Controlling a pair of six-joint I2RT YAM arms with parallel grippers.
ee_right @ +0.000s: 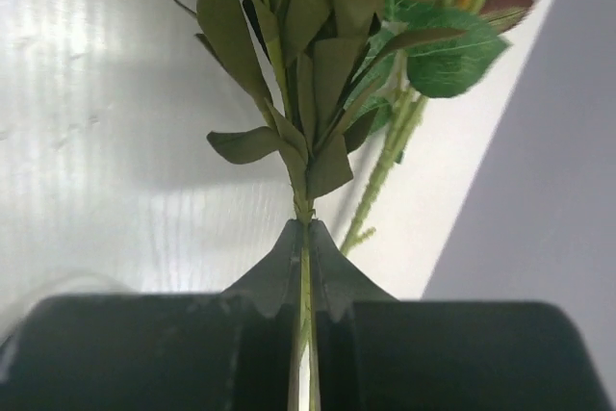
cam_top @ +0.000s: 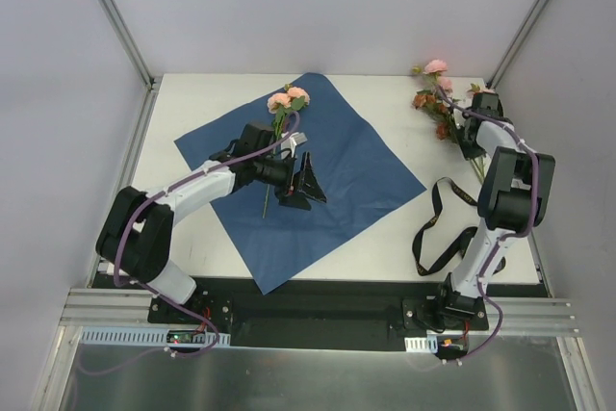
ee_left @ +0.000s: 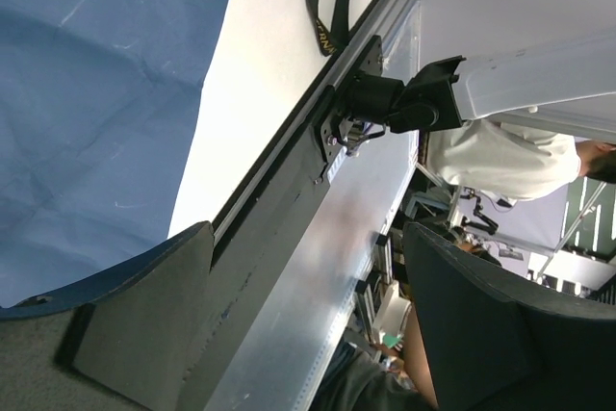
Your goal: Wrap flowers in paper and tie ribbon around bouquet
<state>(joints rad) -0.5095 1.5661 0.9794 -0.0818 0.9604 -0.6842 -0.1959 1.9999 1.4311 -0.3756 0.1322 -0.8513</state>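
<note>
While 1 pink-bloomed flower stem [cam_top: 287,99] lies on the dark navy paper [cam_top: 356,170], the remaining flowers [cam_top: 435,93] lie at the far right corner of the table [cam_top: 192,103], off the sheet. The right gripper [ee_right: 306,238] is clamped on 1 thin green stem of that bunch, just below its leaves. The left gripper [cam_top: 306,180] sits over the paper beside the pink-bloomed stem, jaws spread wide and empty. The black ribbon [cam_top: 416,243] lies loose on the table near the right arm's base.
</note>
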